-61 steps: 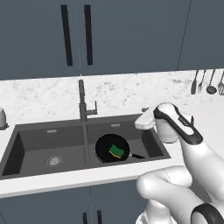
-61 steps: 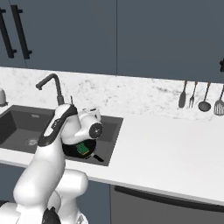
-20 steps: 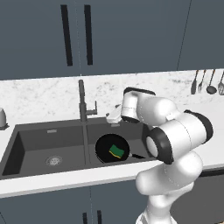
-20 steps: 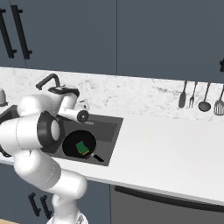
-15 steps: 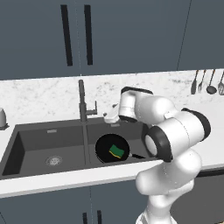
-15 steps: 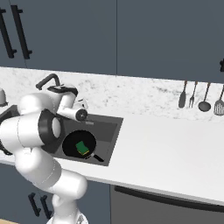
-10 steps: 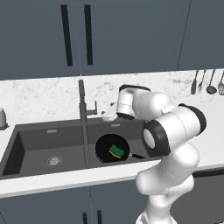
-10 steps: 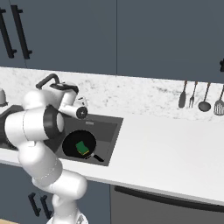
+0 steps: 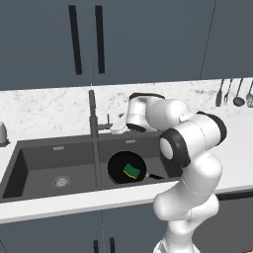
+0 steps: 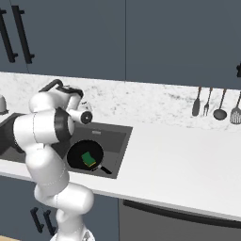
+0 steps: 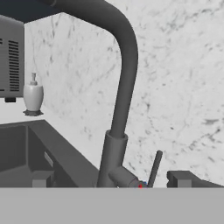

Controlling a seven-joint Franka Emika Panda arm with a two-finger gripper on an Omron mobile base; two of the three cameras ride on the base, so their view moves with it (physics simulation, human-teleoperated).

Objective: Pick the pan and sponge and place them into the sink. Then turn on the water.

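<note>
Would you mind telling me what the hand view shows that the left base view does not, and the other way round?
Hand view alone: the small thin lever at the faucet's base, up close, and a grey vented appliance. Left base view alone: the pan holding the sponge in the sink's right basin, and hanging utensils. Both: the faucet, a white dispenser and the marble backsplash.

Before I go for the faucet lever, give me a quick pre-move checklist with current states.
1. Pan lies in the sink, right basin: ok.
2. Sponge rests inside the pan: ok.
3. Gripper empty with jaws open: ok.
4. Gripper close beside the faucet, facing its lever: ok.
5. Water running: not ok, no stream shows yet.
6. Finger contact with the lever: cannot tell.
</note>
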